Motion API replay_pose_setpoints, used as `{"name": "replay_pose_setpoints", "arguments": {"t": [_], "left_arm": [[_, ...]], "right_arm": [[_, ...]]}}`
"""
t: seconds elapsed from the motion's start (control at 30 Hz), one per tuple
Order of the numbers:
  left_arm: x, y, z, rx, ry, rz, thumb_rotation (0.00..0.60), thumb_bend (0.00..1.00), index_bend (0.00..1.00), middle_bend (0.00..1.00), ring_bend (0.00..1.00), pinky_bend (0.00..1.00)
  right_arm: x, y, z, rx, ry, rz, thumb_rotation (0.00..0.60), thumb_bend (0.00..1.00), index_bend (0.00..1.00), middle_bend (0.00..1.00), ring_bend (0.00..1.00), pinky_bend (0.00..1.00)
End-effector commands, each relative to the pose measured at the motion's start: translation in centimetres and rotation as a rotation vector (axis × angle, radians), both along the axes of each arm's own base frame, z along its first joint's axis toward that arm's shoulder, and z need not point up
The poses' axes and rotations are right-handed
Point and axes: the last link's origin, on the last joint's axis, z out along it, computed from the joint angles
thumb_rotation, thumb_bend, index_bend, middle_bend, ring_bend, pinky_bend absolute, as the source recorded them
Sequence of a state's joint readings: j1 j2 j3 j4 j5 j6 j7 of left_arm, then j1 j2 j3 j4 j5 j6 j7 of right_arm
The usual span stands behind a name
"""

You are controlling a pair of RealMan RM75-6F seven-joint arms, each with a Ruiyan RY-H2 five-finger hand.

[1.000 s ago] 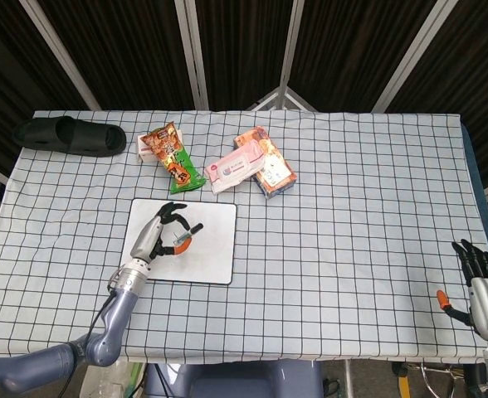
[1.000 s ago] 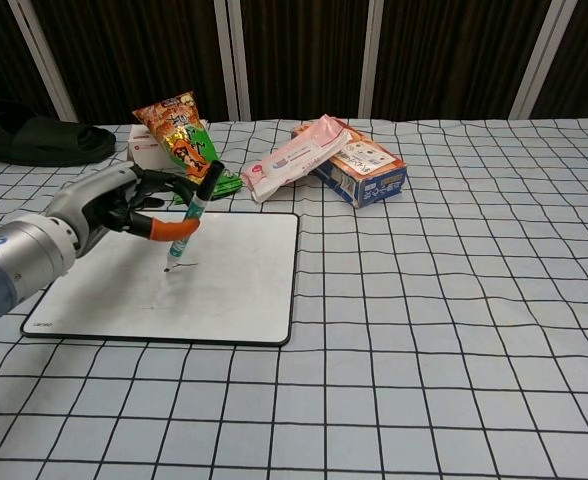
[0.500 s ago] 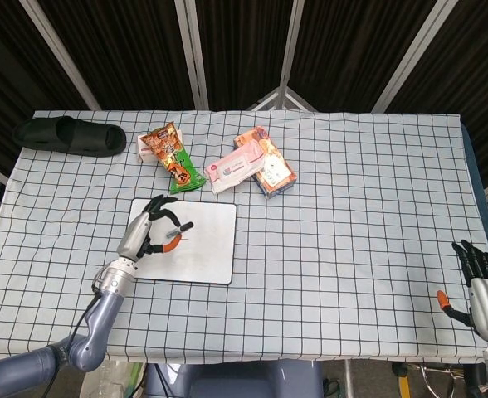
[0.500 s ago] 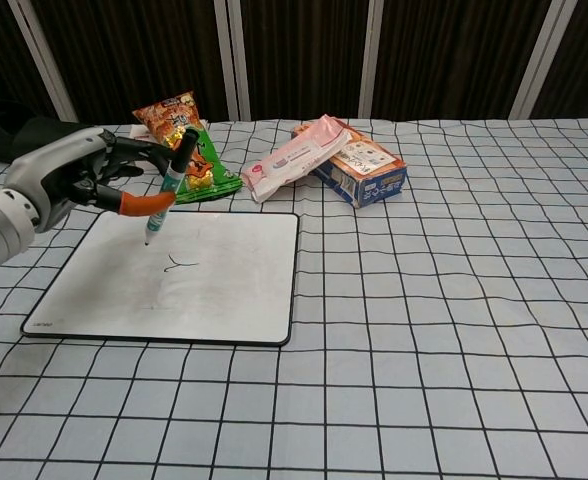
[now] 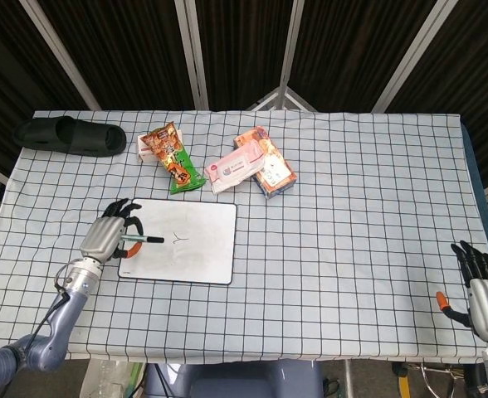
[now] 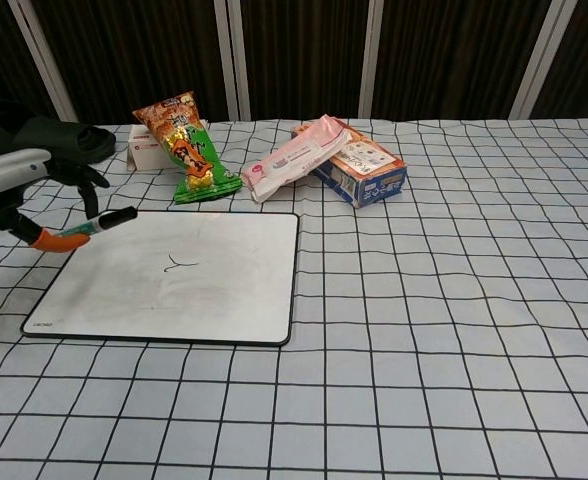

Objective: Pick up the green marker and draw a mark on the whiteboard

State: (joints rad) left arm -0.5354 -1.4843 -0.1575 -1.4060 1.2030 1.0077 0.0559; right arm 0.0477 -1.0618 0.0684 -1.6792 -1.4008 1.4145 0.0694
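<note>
The whiteboard [image 5: 194, 257] [image 6: 204, 295] lies flat on the checked cloth, left of centre, with a small dark mark [image 5: 178, 239] [image 6: 180, 265] drawn on it. My left hand [image 5: 109, 238] [image 6: 24, 190] hangs over the board's left edge and holds the green marker [image 5: 139, 240] [image 6: 99, 223]. The marker lies nearly level above the board, its dark end pointing right. My right hand [image 5: 481, 286] sits off the table's right front corner, fingers apart, holding nothing; the chest view does not show it.
A black slipper [image 5: 68, 135] lies at the back left. A snack bag [image 5: 173, 157] [image 6: 186, 148], a pink wipes pack [image 5: 236, 166] [image 6: 294, 157] and an orange box [image 5: 270, 170] [image 6: 366, 168] sit behind the board.
My left hand has lifted the marker off the board and drawn back to the left. The marker has tipped from upright to nearly level. The mark stays on the board.
</note>
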Motion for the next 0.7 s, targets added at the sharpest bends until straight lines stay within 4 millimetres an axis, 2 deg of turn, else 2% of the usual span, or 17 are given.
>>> {"name": "replay_pose_setpoints", "arguments": {"t": [0.03, 0.27, 0.43, 0.7], "left_arm": [[-1.6, -0.1, 0.4, 0.005, 0.054, 0.038, 0.600, 0.47, 0.63, 0.12, 0.00, 0.00], [-2.6, 0.0, 0.2, 0.009, 0.108, 0.063, 0.600, 0.43, 0.59, 0.08, 0.00, 0.00], [-3.4, -0.1, 0.2, -0.006, 0.161, 0.072, 0.600, 0.34, 0.49, 0.00, 0.00, 0.00], [-3.1, -0.4, 0.6, -0.002, 0.154, 0.076, 0.600, 0.28, 0.37, 0.00, 0.00, 0.00]], "right_arm": [[0.0, 0.0, 0.0, -0.001, -0.001, -0.002, 0.600, 0.35, 0.00, 0.00, 0.00, 0.00], [0.0, 0.1, 0.0, -0.002, 0.001, -0.004, 0.600, 0.35, 0.00, 0.00, 0.00, 0.00], [0.0, 0.1, 0.1, -0.003, 0.001, -0.007, 0.600, 0.35, 0.00, 0.00, 0.00, 0.00], [0.0, 0.2, 0.1, -0.002, 0.002, -0.002, 0.600, 0.35, 0.00, 0.00, 0.00, 0.00]]}}
